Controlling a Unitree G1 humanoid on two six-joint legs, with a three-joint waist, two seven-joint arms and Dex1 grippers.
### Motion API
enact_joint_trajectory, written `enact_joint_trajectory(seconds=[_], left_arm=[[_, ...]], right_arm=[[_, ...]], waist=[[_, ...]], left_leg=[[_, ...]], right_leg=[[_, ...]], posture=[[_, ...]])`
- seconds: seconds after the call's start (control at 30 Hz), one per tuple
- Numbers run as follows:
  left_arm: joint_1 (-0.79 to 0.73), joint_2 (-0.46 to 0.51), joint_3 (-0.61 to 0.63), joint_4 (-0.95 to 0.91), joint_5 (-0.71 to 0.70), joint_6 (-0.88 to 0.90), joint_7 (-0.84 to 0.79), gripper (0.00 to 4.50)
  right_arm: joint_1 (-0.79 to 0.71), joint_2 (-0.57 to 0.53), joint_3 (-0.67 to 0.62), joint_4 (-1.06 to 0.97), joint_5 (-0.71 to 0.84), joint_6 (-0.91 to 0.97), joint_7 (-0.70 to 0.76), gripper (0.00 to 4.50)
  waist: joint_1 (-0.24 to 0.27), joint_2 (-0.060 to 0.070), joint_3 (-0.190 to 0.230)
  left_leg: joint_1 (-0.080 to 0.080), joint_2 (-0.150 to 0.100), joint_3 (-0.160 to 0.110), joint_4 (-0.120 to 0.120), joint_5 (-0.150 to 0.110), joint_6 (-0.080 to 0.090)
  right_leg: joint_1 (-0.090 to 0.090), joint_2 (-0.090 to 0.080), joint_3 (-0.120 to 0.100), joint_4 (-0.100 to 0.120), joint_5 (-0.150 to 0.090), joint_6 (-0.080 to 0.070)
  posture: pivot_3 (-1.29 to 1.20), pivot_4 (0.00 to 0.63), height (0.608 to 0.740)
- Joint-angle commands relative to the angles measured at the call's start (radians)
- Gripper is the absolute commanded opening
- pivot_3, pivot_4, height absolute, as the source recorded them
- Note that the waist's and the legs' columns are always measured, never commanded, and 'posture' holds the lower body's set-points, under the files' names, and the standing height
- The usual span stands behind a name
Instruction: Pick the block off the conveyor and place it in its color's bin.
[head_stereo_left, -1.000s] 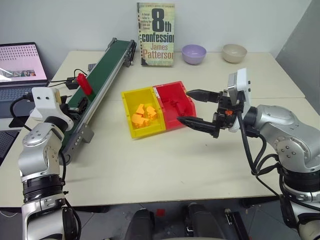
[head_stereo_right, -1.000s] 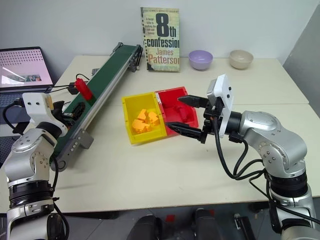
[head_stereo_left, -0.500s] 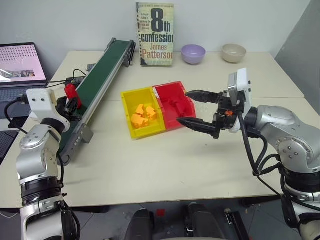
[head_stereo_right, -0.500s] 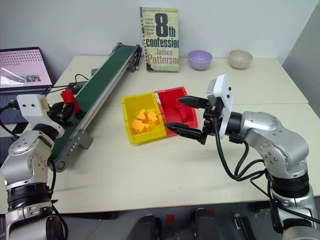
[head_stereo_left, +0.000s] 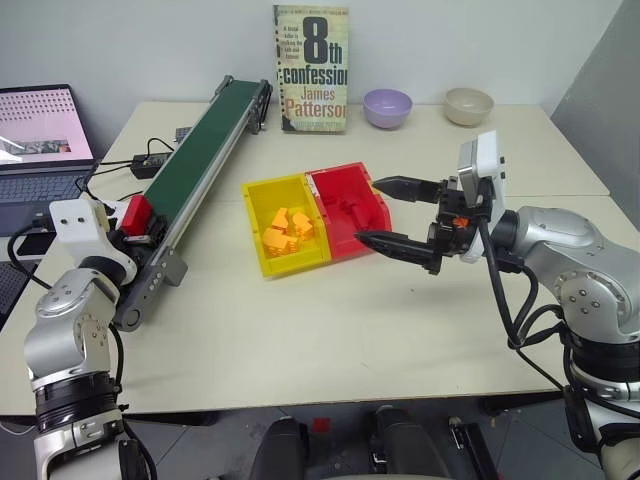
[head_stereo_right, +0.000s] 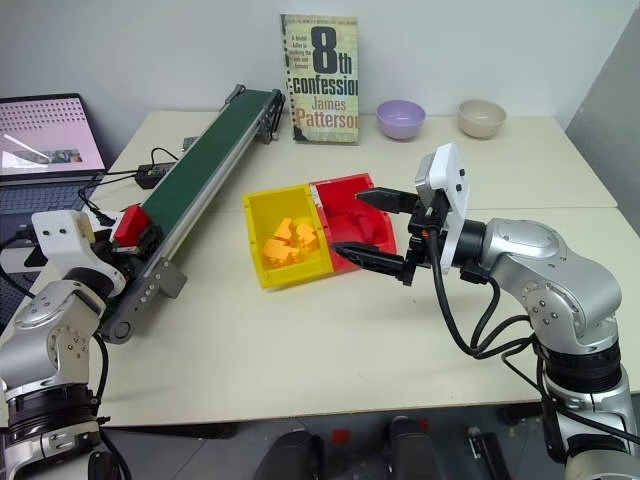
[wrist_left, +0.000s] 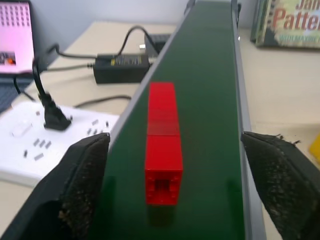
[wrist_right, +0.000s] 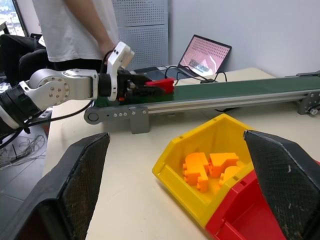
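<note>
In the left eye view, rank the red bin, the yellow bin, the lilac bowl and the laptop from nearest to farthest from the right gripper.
From the right gripper:
1. Small bright-red open-topped plastic bin, right at its fingertips.
2. Matching yellow plastic bin, joined on the red bin's far side.
3. Lilac round bowl, at the table's back edge.
4. Open laptop, off the table's left end.

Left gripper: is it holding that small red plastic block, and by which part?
No. The small red plastic block lies flat on the dark-green conveyor belt; the left gripper is open, fingers clear of both sides.
</note>
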Motion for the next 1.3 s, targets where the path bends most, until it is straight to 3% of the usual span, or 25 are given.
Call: enact_joint_trajectory(seconds=[0.03, 0.67, 0.9, 0.97, 1.17, 1.3], left_arm=[[-0.018, 0.022, 0.006, -0.018, 0.005, -0.014, -0.002, 4.19], [-0.058, 0.028, 0.001, -0.046, -0.009, 0.025, 0.008, 0.55], [-0.214, 0.064, -0.091, -0.063, -0.052, 0.104, -0.104, 0.54], [-0.300, 0.056, -0.186, -0.052, -0.058, 0.126, -0.189, 0.54], [-0.499, -0.003, -0.402, 0.061, -0.005, 0.078, -0.380, 0.54], [-0.647, -0.112, -0.544, 0.269, 0.080, -0.075, -0.504, 0.54]], right_arm=[[-0.020, -0.004, -0.019, -0.016, 0.018, -0.008, 0.002, 4.50], [-0.018, -0.018, -0.034, -0.026, 0.018, -0.005, -0.012, 4.50], [0.000, -0.048, -0.053, -0.064, 0.031, 0.016, -0.037, 4.50], [0.026, -0.067, -0.061, -0.095, 0.008, 0.031, -0.080, 4.50], [0.093, -0.081, -0.076, -0.170, -0.079, 0.069, -0.245, 4.50], [0.164, -0.071, -0.100, -0.266, -0.111, 0.145, -0.383, 4.50]], waist=[[0.000, 0.000, 0.000], [0.000, 0.000, 0.000], [0.007, 0.000, 0.000], [0.007, 0.000, 0.000], [0.024, -0.001, 0.000], [0.023, 0.000, 0.000]], left_leg=[[0.000, 0.000, 0.000, 0.000, 0.000, 0.000], [0.000, 0.000, 0.000, 0.000, 0.000, 0.000], [-0.001, -0.001, 0.000, 0.000, 0.000, 0.000], [-0.001, -0.002, 0.001, 0.000, 0.000, 0.000], [-0.002, -0.003, 0.001, 0.000, 0.000, 0.000], [-0.002, -0.003, 0.002, 0.000, 0.000, 0.000]], right_leg=[[0.000, 0.000, 0.000, 0.000, 0.000, 0.000], [0.000, 0.000, 0.000, 0.000, 0.000, 0.000], [0.000, 0.002, 0.000, -0.001, 0.000, 0.000], [0.000, 0.002, 0.000, -0.001, 0.000, 0.000], [0.000, 0.002, 0.000, -0.003, 0.000, 0.000], [0.000, 0.004, 0.000, -0.003, 0.000, 0.000]], posture=[[0.00, 0.150, 0.740], [0.00, 0.150, 0.740], [0.00, 0.150, 0.740], [0.00, 0.150, 0.740], [0.00, 0.150, 0.740], [0.00, 0.150, 0.740]])
